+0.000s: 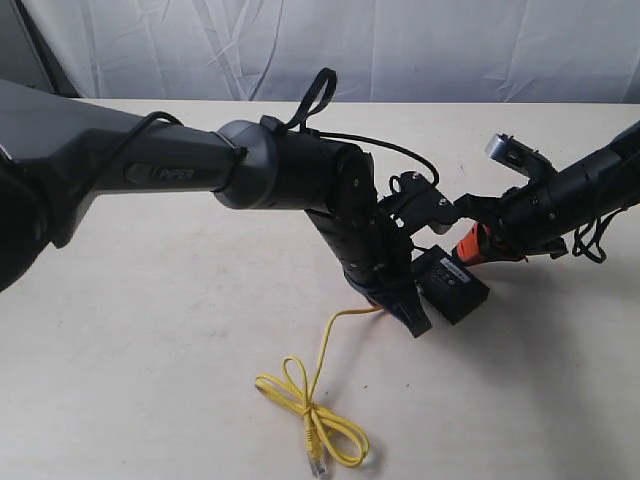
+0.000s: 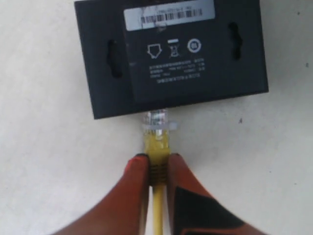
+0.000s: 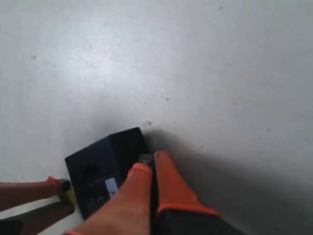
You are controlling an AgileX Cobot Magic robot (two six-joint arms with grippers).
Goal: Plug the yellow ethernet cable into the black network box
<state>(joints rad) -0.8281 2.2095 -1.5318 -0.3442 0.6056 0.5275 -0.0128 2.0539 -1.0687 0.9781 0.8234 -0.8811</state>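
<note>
The slack of the yellow ethernet cable [image 1: 306, 404] lies knotted on the table [image 1: 150, 330]. My left gripper [image 2: 157, 159] is pinched nearly closed on the yellow boot just behind the clear plug [image 2: 157, 120], a hold that steadies the plug for insertion. The plug's long axis points squarely at the port side of the black network box [image 2: 195, 73], tip at its edge; I cannot tell if it is seated. My right gripper [image 3: 151, 162], fingers together and empty, rests against the box, apparently bracing it.

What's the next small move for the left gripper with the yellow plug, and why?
Probably ease the left gripper forward, pushing the plug straight in. It pinches the yellow ethernet cable just behind its clear plug, whose tip sits at the black network box's side, seemingly not seated.
</note>
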